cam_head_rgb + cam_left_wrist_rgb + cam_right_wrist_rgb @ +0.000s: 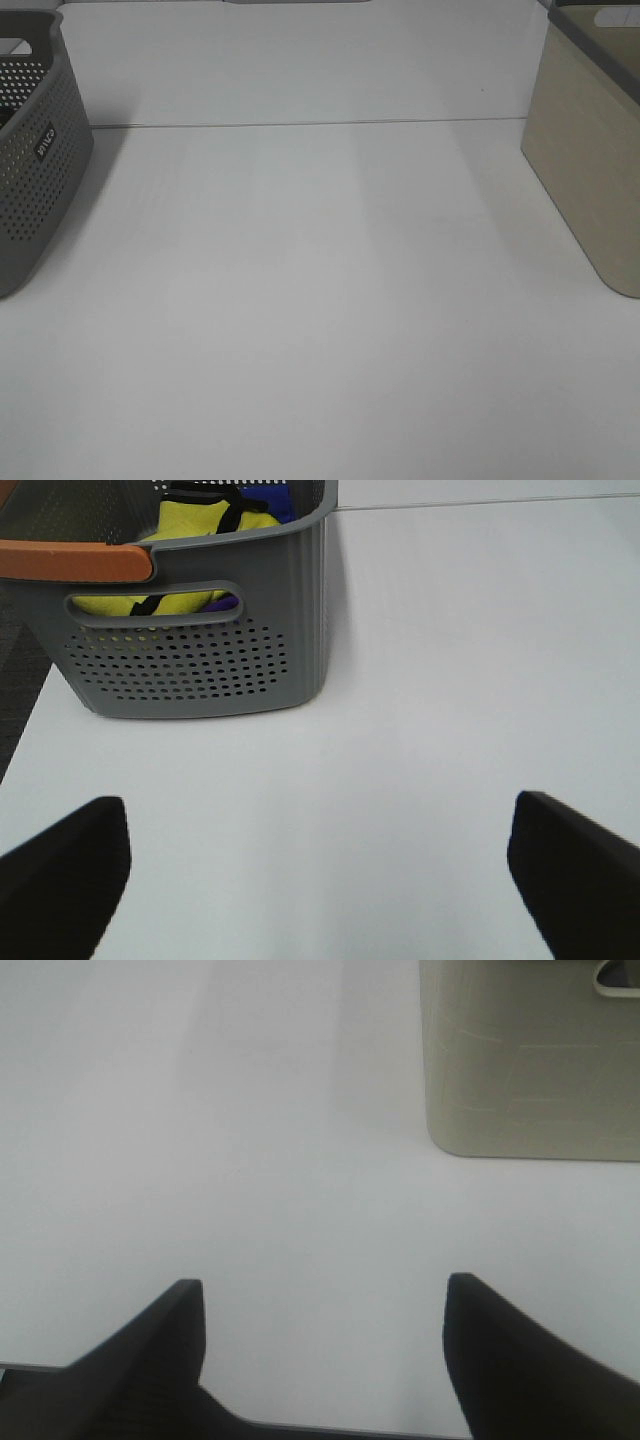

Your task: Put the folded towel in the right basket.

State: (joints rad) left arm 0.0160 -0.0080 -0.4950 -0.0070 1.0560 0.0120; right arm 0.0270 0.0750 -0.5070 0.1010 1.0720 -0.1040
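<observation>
The right basket [590, 160] is beige with a grey rim and stands at the table's right edge; it also shows in the right wrist view [530, 1060]. No folded towel lies on the table. The grey perforated left basket [35, 160] holds yellow and blue-purple cloth [205, 515], seen in the left wrist view; whether it is the towel I cannot tell. My left gripper [320, 870] is open and empty over the white table, short of the grey basket [190, 650]. My right gripper [322, 1345] is open and empty, short of the beige basket. Neither gripper shows in the exterior high view.
The white table [320, 300] lies between the two baskets, with a seam line [300, 124] across its far part. An orange handle [75, 560] rests on the grey basket's rim. The table's left edge and dark floor [15, 670] show beside the grey basket.
</observation>
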